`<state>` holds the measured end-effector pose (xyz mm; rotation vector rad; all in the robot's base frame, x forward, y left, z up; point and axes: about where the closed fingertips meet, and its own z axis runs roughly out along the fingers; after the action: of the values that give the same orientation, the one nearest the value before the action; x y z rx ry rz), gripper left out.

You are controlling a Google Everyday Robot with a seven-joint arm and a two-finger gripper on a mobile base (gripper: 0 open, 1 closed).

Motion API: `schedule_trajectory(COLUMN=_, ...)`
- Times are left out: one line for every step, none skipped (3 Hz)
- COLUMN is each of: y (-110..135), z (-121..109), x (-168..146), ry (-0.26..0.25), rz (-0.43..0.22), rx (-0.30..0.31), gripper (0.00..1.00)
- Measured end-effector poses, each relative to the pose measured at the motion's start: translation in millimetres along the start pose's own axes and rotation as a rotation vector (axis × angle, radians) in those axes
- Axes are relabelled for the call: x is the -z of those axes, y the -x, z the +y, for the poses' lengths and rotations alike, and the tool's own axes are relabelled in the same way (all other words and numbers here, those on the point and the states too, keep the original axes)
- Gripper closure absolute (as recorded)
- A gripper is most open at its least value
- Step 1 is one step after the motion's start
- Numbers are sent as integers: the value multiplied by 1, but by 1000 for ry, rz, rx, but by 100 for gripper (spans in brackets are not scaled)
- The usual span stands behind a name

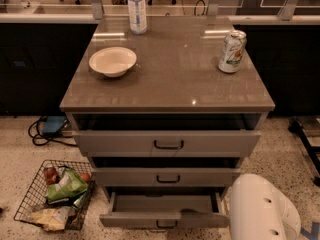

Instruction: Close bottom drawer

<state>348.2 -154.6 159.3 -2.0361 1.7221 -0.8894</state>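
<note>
The bottom drawer (pixel 150 219) stands pulled out toward me at the foot of the cabinet, well forward of the middle drawer (pixel 165 176) and the top drawer (pixel 167 143), which are each a little way out themselves. Its grey tray is bare. Its flat front runs left to right, with the small black handle (pixel 166 224) low at the centre.

The gripper (pixel 194 212) is out of view. It is closed, but I cannot tell whether it grips anything. The arm's white housing (pixel 260 209) bulks just beside the drawer's right end.

So the drawer's travel lies straight back, square to the long front and under the middle drawer. As I judge it, a push far right of centre might skew the drawer on its runners.

There is room. The wire basket (pixel 30 204) of groceries sits on the floor off the left corner, near but apart, out of the path. The bowl (pixel 112 61), water bottle (pixel 137 8) and can (pixel 232 51) stand up on the cabinet top (pixel 175 84), clear of the move.
</note>
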Motion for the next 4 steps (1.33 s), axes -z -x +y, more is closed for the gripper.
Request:
schedule_trajectory(y=5, z=-15, x=-23, ry=-41, rz=-35, rx=32, gripper=100)
schedule_trajectory(y=15, z=-38, x=-47, ry=-102, rz=-105, rx=68, gripper=100)
schedule_trajectory(y=21, z=-68, x=-71, ry=-174, rz=-168, rx=112, gripper=100)
schedule_trajectory(y=23, z=-88, x=-85, ry=-226, rz=-197, rx=141, gripper=100)
